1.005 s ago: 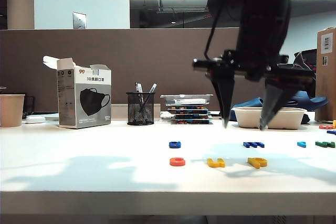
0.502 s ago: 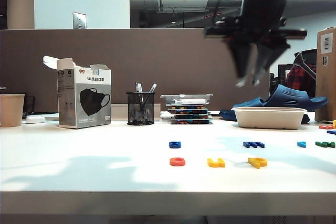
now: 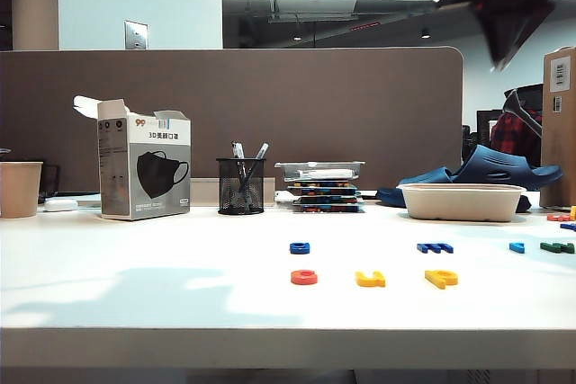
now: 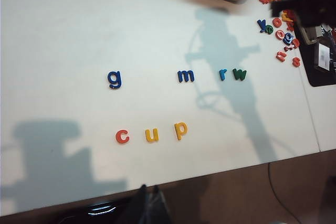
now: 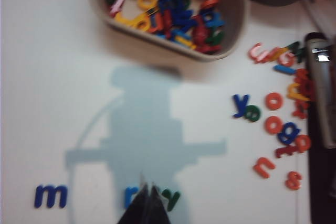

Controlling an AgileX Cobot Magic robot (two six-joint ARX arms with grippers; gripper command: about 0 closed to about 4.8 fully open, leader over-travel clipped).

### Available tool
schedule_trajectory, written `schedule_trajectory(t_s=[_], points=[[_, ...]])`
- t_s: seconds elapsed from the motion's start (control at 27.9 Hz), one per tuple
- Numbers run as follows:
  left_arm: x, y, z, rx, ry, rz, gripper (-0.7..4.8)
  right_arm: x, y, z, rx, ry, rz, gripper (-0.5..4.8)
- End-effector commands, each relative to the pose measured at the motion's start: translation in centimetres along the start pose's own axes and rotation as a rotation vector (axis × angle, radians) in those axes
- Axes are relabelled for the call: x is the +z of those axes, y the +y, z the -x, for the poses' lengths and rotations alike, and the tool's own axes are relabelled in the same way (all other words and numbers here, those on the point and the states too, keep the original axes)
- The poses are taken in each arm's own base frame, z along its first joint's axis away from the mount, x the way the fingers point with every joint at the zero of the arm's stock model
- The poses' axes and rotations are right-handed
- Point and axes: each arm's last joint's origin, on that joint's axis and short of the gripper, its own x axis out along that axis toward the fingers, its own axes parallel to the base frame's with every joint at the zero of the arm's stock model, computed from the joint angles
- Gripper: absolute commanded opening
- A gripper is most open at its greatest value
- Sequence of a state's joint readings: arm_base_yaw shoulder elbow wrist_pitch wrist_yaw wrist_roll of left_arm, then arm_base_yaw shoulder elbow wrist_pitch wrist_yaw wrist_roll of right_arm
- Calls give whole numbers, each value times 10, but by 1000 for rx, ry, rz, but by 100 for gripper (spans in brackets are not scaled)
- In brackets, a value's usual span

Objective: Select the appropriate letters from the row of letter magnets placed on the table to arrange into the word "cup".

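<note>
Red c (image 4: 122,136), yellow u (image 4: 151,135), p (image 4: 180,129) spell "cup" on table (image 4: 63,35); task looks done. Right gripper (image 5: 146,195) high, closed, empty. Left gripper (image 4: 148,195) apparently closed, empty, at table's front edge.

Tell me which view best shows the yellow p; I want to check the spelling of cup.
The left wrist view: it looks down on the yellow p, readable, right after the red c and yellow u. The exterior view shows it edge-on, its shape unreadable. The right wrist view misses it.
</note>
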State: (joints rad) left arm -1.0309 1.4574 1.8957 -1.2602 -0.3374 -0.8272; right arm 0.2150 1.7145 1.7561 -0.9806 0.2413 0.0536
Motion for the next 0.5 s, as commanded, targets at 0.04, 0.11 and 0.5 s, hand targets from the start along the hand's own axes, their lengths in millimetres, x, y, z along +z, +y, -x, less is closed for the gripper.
schedule_trajectory(t_s=[0.04,0.11,0.5], points=[[1,0,2,-5,-12,-1,-5,3,-21,23,-24,-58,-46,-1],[1,0,2,-5,-13,-1,-5,3,-34,38,-39,-106,-79,-1],[1,0,2,-8,-15,1,-5,-19,-82,120,-29,-317,-201,-1]])
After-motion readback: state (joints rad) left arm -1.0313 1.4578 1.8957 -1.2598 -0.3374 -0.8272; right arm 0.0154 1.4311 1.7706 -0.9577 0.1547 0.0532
